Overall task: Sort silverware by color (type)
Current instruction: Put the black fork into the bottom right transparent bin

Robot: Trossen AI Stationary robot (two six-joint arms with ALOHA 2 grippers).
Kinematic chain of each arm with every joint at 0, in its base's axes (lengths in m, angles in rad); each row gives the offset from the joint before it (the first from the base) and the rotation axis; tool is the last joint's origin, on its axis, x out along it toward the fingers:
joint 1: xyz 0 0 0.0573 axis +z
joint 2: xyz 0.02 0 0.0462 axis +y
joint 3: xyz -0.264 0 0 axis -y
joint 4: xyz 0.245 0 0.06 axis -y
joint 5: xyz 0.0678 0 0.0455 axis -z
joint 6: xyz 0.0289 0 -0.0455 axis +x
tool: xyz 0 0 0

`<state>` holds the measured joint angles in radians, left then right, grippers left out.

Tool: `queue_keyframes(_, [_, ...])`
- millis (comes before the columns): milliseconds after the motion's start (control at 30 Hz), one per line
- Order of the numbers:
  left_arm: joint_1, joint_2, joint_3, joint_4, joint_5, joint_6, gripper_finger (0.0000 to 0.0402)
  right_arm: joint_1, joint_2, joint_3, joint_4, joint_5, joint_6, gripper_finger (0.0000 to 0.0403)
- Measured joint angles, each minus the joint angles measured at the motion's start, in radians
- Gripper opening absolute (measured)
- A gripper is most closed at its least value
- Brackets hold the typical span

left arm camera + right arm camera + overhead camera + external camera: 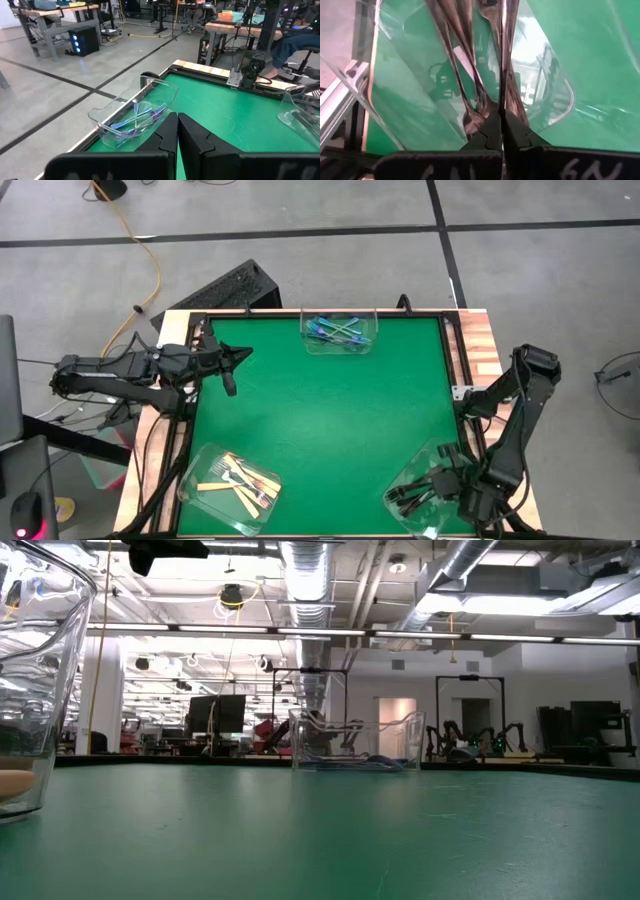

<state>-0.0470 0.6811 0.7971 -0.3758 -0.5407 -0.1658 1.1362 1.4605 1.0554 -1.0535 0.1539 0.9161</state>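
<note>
Three clear tubs hold the silverware. Blue-handled forks (336, 331) lie in the tub at the far edge's middle, also seen as blue forks (135, 120). Tan-handled forks (238, 475) lie in the near-left tub. Dark grey forks (412, 496) lie in the near-right tub (437, 463). My right gripper (455, 488) points down over that tub, shut on a dark grey fork (507, 60). My left gripper (240, 357) hovers shut and holding nothing above the table's far left; in its wrist view the left gripper (177, 125) points toward the blue forks' tub. My right gripper pinches one end of a dark grey fork's slim shaft (504, 107) between its two fingers. The fingers come from above, pointing down, and the fork runs on in line with them, down into the tub among the other dark forks (465, 75).
Black rails (480, 345) frame the green mat (320, 420). The tub's clear wall (555, 95) stands close around my right gripper. In the low view the tan forks' tub (35, 690) stands close at the left and the blue forks' tub (355, 745) stands across the table.
</note>
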Motion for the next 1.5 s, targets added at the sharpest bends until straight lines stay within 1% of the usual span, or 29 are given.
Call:
queue_keyframes(167, [0.000, 0.000, 0.000, 0.000, -0.008, -0.001, 0.0000, 0.000, 0.002, -0.015, 0.021, 0.002, -0.009, 0.0008])
queue_keyframes(433, [0.000, 0.006, 0.000, 0.001, -0.025, -0.004, 0.0000, -0.045, 0.002, -0.015, 0.034, 0.002, -0.144, 0.0008])
queue_keyframes(567, [0.000, 0.015, -0.001, 0.000, -0.024, -0.004, 0.0000, -0.065, 0.009, -0.019, 0.049, -0.002, -0.180, 0.0008])
queue_keyframes(633, [0.000, 0.020, -0.001, -0.001, -0.024, -0.004, 0.0000, -0.068, 0.023, -0.040, 0.056, -0.037, -0.180, 0.0008])
queue_keyframes(767, [0.000, 0.033, -0.001, 0.000, -0.022, 0.001, 0.0000, -0.058, 0.050, -0.084, 0.126, -0.100, -0.165, 0.0008])
queue_keyframes(967, [0.001, 0.043, -0.001, -0.001, -0.025, 0.014, 0.0000, -0.053, 0.092, -0.097, 0.137, -0.100, -0.175, 0.0008])
queue_keyframes(1167, [0.001, 0.047, -0.001, -0.002, -0.027, 0.014, 0.0000, -0.052, 0.132, -0.098, 0.188, -0.107, -0.217, 0.0008])
queue_keyframes(1367, [0.001, 0.046, -0.001, 0.000, -0.028, 0.015, 0.0000, -0.059, 0.148, -0.100, 0.202, -0.107, -0.219, 0.0008])
queue_keyframes(1500, [0.001, 0.046, -0.001, 0.000, -0.028, 0.015, 0.0000, -0.061, 0.148, -0.129, 0.242, -0.107, -0.218, 0.0008])
